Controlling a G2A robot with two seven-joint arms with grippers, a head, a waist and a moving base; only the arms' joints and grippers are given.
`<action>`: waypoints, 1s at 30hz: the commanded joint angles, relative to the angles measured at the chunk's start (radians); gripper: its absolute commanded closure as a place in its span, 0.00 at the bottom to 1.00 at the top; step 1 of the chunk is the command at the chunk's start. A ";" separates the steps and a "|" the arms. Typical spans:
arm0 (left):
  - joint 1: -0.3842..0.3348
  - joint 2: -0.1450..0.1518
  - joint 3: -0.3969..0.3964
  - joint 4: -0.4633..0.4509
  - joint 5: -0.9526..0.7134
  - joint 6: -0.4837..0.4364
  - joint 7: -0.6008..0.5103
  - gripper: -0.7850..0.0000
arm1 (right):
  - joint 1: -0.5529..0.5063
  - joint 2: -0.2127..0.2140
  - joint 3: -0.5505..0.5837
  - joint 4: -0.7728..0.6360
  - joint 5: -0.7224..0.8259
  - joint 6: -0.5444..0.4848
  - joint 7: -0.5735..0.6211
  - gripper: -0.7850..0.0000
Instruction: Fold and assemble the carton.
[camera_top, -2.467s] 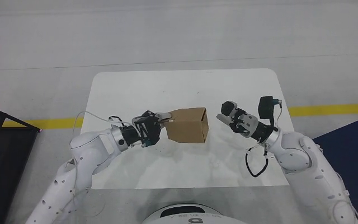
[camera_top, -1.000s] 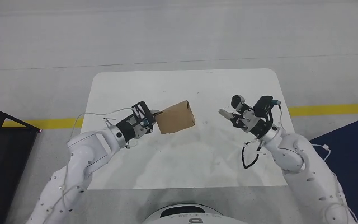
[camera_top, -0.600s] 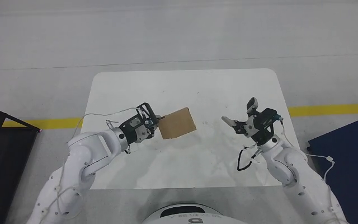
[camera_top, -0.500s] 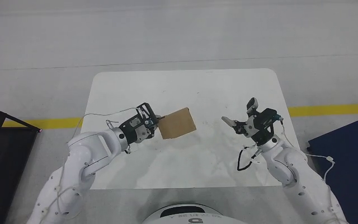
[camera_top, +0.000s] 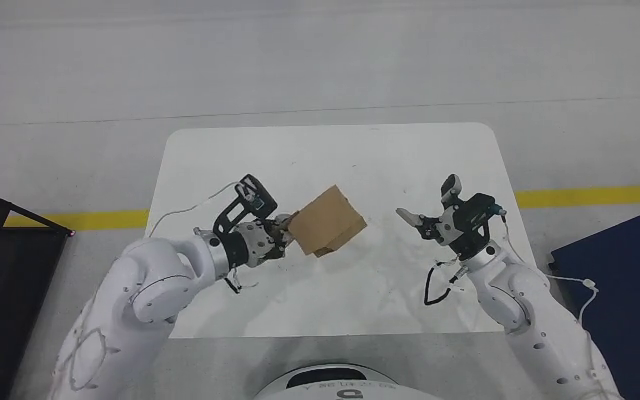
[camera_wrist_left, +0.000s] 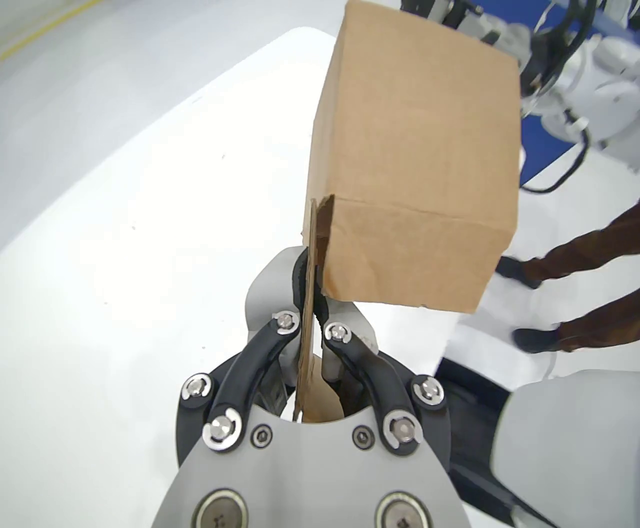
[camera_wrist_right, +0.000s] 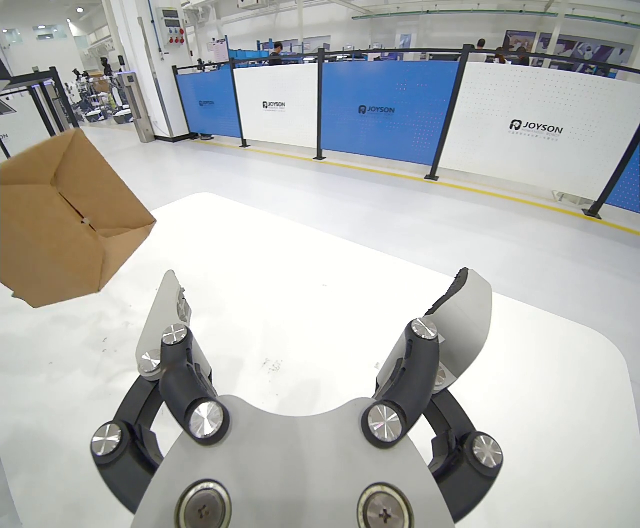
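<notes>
A brown cardboard carton (camera_top: 329, 220) hangs tilted above the middle of the white table (camera_top: 330, 160). My left gripper (camera_top: 283, 232) is shut on a flap at the carton's left end. In the left wrist view the flap (camera_wrist_left: 310, 320) runs edge-on between the two fingers, with the carton's body (camera_wrist_left: 415, 165) beyond them. My right gripper (camera_top: 426, 203) stands open over the table's right part, apart from the carton, with nothing between its fingers (camera_wrist_right: 470, 320). The right wrist view shows the carton's folded end (camera_wrist_right: 65, 220) off to one side of that gripper (camera_wrist_right: 320, 290).
The table has bare room in front of and behind the carton. A black cable (camera_top: 440, 285) loops under the right arm. A yellow floor line (camera_top: 570, 197) runs past the table's sides, and a dark frame (camera_top: 20, 260) stands at the far left.
The left arm has turned the carton, which now tilts more and sits slightly lower and to the right. The right gripper has kept still over the last half second.
</notes>
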 joint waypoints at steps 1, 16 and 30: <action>-0.003 0.001 -0.008 -0.007 -0.115 0.062 -0.061 1.00 | 0.000 0.000 0.000 0.000 0.000 0.000 0.000 0.00; -0.039 0.007 0.000 0.174 -0.349 0.232 -0.239 1.00 | 0.000 0.000 0.000 0.000 0.000 0.000 0.000 0.00; -0.044 0.006 0.021 0.202 -0.400 0.200 -0.203 1.00 | 0.000 0.000 0.000 0.000 0.000 0.000 0.000 0.00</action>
